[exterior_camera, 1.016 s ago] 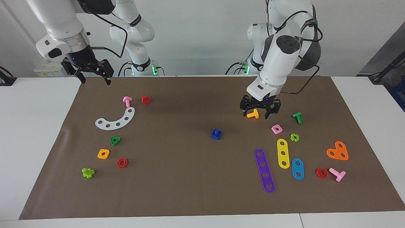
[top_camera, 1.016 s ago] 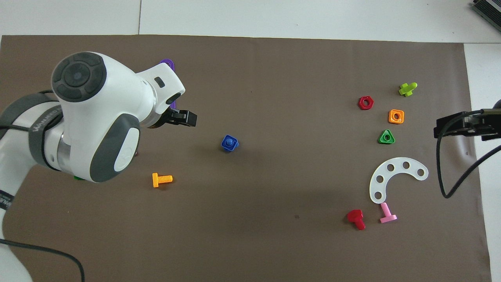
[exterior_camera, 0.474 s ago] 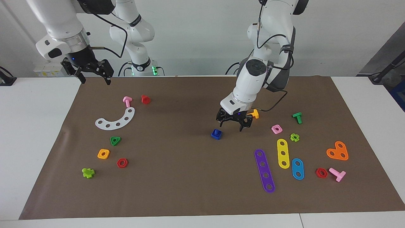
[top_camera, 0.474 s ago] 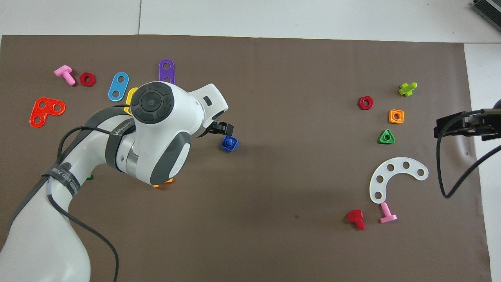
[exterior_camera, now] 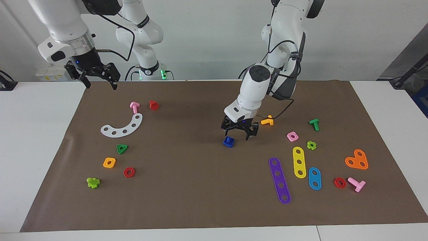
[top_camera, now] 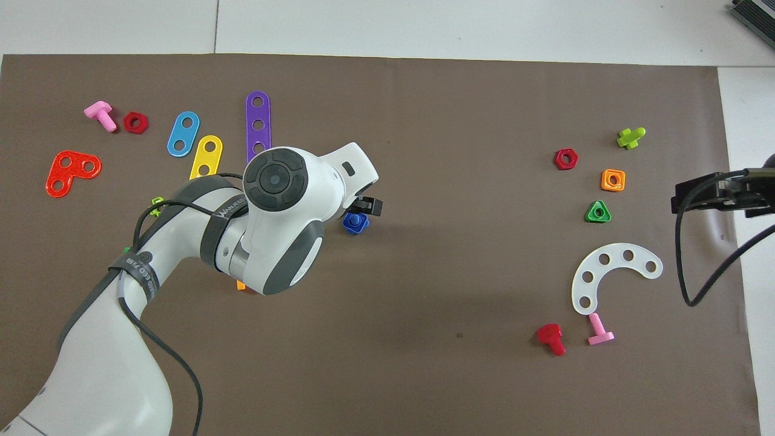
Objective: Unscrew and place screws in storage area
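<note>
Left gripper [exterior_camera: 239, 131] hangs low over mid-mat, fingers spread, nothing between them. The dark-blue bolt [exterior_camera: 228, 142] sits on the brown mat [exterior_camera: 200, 201] just below and to one side of the fingertips, toward the right arm's end; a gap shows between them, so no contact yet. From overhead one black finger [top_camera: 368, 206] reaches past the wrist housing right beside the bolt [top_camera: 355, 222], the rest of the hand hidden under the arm.

The bolt appears to stand stem-up in a flat blue square nut; I cannot tell whether the two are threaded together.

Right gripper [exterior_camera: 97, 74] waits high by the mat edge at its own end of the table, fingers spread, empty. Below it lies the storage patch: white curved strip [exterior_camera: 122, 127], green triangular nut [exterior_camera: 122, 148], orange square nut [exterior_camera: 109, 162], red hexagonal nut [exterior_camera: 129, 172].

An orange bolt [exterior_camera: 267, 121] lies just off the left gripper on its own arm's side, loose.

Progress, as a judgement: early. The blue bolt is well apart from the storage patch, untouched. Left to do: settle the fingers around the bolt, close, free it from the nut if joined, carry it to the patch by the white strip, release.
</note>
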Controlling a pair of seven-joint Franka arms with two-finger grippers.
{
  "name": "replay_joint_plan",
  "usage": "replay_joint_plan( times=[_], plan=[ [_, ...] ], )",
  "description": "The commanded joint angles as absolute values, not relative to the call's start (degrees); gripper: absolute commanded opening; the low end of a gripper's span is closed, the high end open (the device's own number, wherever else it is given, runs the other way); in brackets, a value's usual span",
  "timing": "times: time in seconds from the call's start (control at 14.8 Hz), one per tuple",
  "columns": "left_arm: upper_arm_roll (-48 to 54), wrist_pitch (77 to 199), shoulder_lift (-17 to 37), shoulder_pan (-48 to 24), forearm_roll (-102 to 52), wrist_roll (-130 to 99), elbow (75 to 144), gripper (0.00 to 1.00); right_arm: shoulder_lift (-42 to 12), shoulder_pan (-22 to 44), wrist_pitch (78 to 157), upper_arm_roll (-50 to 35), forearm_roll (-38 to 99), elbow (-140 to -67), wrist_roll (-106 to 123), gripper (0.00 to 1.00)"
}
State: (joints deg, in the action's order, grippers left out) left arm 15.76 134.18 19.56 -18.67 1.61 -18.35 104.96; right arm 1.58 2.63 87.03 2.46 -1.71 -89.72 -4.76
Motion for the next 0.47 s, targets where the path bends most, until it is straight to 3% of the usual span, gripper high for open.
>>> replay_joint_plan(
  times=[0.0,0.41],
  plan=[
    [15.55,139.91,19.16,-19.60,2.90,-20.04,109.85,1.00,2.29,2.02,87.36,1.93,-1.67,-90.44,-3.52,1.00],
    [15.82,145.01,20.30,-20.74,3.60,-20.13,114.08,0.97,2.20,2.02,87.36,1.93,-1.67,-90.35,-3.52,1.00]
  ],
)
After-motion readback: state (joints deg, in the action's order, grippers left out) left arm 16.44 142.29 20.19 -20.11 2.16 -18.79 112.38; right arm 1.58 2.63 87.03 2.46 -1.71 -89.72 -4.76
